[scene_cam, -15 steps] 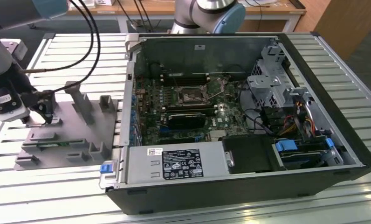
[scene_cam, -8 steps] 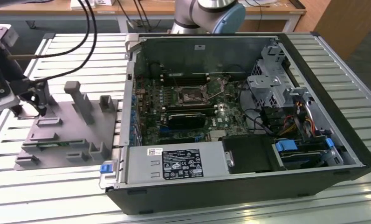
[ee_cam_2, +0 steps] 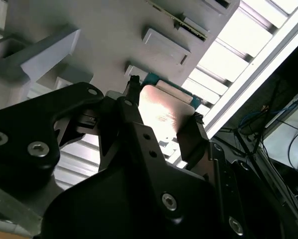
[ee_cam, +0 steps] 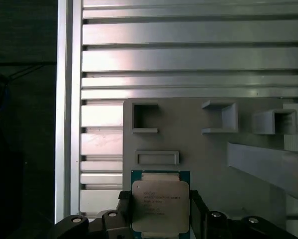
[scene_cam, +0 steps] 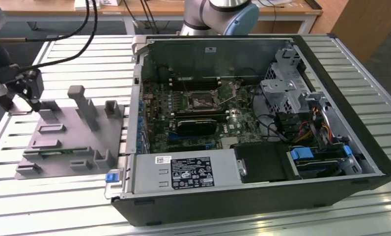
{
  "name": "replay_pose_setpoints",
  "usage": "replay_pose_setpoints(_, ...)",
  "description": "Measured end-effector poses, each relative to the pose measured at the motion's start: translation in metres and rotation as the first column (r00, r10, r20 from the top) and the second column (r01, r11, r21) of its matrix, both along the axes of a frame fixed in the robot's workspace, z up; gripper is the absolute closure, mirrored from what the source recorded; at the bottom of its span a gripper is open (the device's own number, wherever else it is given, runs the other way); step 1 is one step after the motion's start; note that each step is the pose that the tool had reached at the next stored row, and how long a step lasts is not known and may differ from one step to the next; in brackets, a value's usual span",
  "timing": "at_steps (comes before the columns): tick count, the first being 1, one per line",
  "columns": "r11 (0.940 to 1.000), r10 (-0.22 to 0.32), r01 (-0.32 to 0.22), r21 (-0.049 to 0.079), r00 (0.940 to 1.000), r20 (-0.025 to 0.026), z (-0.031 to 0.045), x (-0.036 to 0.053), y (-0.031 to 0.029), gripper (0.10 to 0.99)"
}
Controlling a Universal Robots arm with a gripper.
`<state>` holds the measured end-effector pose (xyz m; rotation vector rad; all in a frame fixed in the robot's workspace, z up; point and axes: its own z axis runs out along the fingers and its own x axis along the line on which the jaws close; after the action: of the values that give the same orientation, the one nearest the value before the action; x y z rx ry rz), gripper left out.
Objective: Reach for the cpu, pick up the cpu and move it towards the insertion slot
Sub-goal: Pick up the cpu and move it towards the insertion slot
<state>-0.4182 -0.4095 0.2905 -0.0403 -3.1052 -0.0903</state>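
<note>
The cpu [ee_cam: 160,205] is a flat silver square with a teal edge, held above the corner of the grey fixture plate [ee_cam: 199,142]. My gripper [ee_cam: 160,199] has a black finger against each side of it, shut on the cpu [ee_cam_2: 164,117]. In the exterior view, my gripper [scene_cam: 33,102] hangs at the far left over the plate's back corner [scene_cam: 48,105]. The insertion slot [scene_cam: 201,100] is a dark square socket with a metal frame on the green board inside the open computer case [scene_cam: 352,147], well to the exterior view's right of the gripper.
Grey blocks and posts [scene_cam: 84,105] stand on the fixture plate. The case's left wall [scene_cam: 135,98] rises between the plate and the board. A black card [scene_cam: 195,126], cables [scene_cam: 293,128] and a drive cage [scene_cam: 284,93] crowd the case. Ribbed aluminium table [scene_cam: 71,201] lies underneath.
</note>
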Motion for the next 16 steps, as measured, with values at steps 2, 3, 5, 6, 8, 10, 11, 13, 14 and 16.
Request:
replay_pose_setpoints(2, 1.0, 0.0, 0.0, 0.0, 1.0, 0.0001, 0.0134, 0.0, 0.0, 0.541)
replay_pose_setpoints(3, 1.0, 0.0, 0.0, 0.0, 1.0, 0.0001, 0.0181, 0.0, 0.0, 0.541)
replay_pose_setpoints(5, 1.0, 0.0, 0.0, 0.0, 1.0, 0.0001, 0.0274, 0.0, 0.0, 0.541)
replay_pose_setpoints(6, 1.0, 0.0, 0.0, 0.0, 1.0, 0.0002, 0.0318, 0.0, 0.0, 0.541)
replay_pose_setpoints(8, 1.0, 0.0, 0.0, 0.0, 1.0, 0.0, 0.0409, 0.0, 0.0, 0.541)
replay_pose_setpoints(10, 1.0, 0.0, 0.0, 0.0, 1.0, 0.0, 0.0499, 0.0, 0.0, 0.541)
replay_pose_setpoints(11, 1.0, 0.0, 0.0, 0.0, 1.0, 0.0001, 0.0543, 0.0, 0.0, 0.541)
replay_pose_setpoints(13, 1.0, 0.0, 0.0, 0.0, 1.0, 0.0, 0.0637, 0.0, 0.0, 0.541)
replay_pose_setpoints(14, 1.0, 0.0, 0.0, 0.0, 1.0, 0.0001, 0.0682, 0.0, 0.0, 0.541)
replay_pose_setpoints(16, 1.0, 0.0, 0.0, 0.0, 1.0, -0.0001, 0.0773, 0.0, 0.0, 0.541)
